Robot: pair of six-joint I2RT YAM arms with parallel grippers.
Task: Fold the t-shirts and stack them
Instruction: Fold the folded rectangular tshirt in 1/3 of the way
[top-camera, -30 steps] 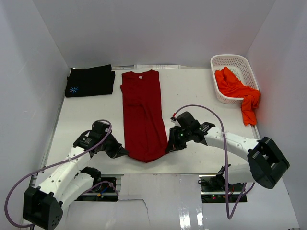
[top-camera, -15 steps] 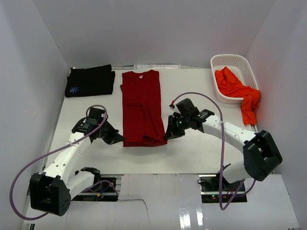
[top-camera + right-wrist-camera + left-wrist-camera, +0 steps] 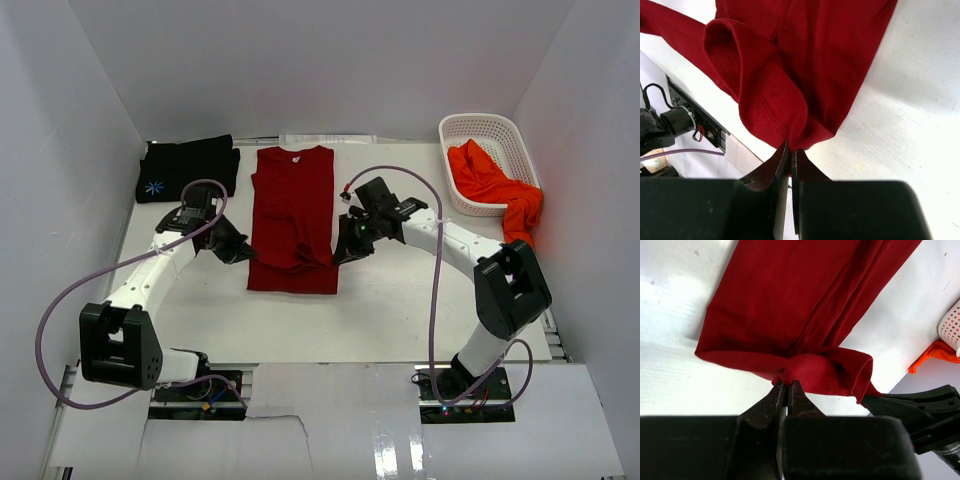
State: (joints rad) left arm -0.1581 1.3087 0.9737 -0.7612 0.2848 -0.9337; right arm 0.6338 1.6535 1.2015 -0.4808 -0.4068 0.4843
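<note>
The dark red t-shirt (image 3: 293,215) lies lengthwise in the middle of the table, collar at the far end, its near hem lifted and carried over the body. My left gripper (image 3: 247,252) is shut on the hem's left corner (image 3: 785,376). On the right corner (image 3: 792,142) my right gripper (image 3: 339,256) is shut. A folded black t-shirt (image 3: 188,168) with a small blue print rests at the far left. An orange-red t-shirt (image 3: 493,185) spills out of the basket.
A white slotted basket (image 3: 482,128) stands at the far right corner, with orange cloth hanging over its near rim onto the table. White walls close in the table on three sides. Purple cables loop from both arms.
Both grippers have carried the red shirt's near hem away from the table's front edge toward the collar, so the shirt is now doubled over and shorter.
</note>
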